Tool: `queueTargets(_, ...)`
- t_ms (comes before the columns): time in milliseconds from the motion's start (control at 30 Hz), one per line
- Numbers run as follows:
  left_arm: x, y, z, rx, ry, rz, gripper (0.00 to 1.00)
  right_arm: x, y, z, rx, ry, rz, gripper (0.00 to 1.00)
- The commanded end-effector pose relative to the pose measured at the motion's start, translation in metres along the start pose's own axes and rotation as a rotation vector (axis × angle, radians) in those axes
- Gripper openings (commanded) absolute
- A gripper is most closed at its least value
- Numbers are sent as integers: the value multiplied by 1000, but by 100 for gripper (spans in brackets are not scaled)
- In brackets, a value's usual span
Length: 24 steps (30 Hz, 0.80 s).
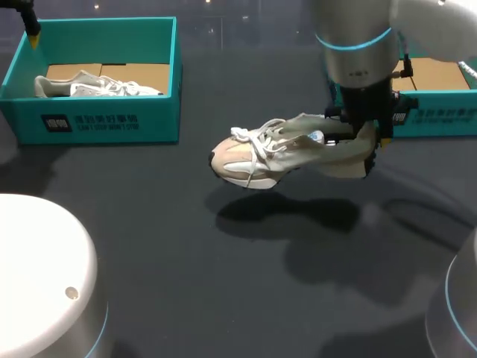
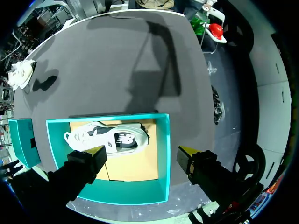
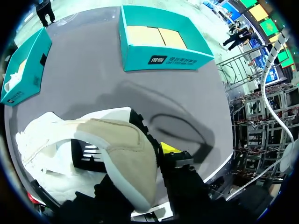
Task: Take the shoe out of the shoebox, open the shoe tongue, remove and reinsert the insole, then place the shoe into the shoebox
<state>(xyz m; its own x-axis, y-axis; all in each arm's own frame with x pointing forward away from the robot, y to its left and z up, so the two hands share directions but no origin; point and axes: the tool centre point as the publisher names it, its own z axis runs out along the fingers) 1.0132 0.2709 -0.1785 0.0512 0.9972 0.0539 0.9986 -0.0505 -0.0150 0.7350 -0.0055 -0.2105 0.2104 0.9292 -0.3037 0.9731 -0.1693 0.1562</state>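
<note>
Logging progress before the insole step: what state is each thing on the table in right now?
Beige lace-up shoe: off the table, held at its heel.
Right gripper: shut on the beige shoe's heel.
Left gripper: open, above the left box.
Left teal cardboard shoebox: open, one shoe inside.
White shoe: lying on its side in the left box.
Right teal cardboard shoebox: open, nothing seen inside.

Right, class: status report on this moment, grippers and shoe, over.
Right gripper shut on beige shoe at heel, held above table. Left gripper open over left shoebox, second shoe inside. Right shoebox empty, no obstruction seen.
</note>
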Motion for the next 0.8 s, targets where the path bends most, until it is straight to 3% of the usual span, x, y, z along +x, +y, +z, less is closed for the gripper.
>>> queueTargets(33,0,0,0,-1,1,1,100,17,-9,19,14,3,1,0)
queueTargets(467,0,0,0,-1,1,1,100,59,-59,61,65,48,-18,0)
queueTargets(800,0,0,0,-1,1,1,100,76,-80,90,98,60,-25,0)
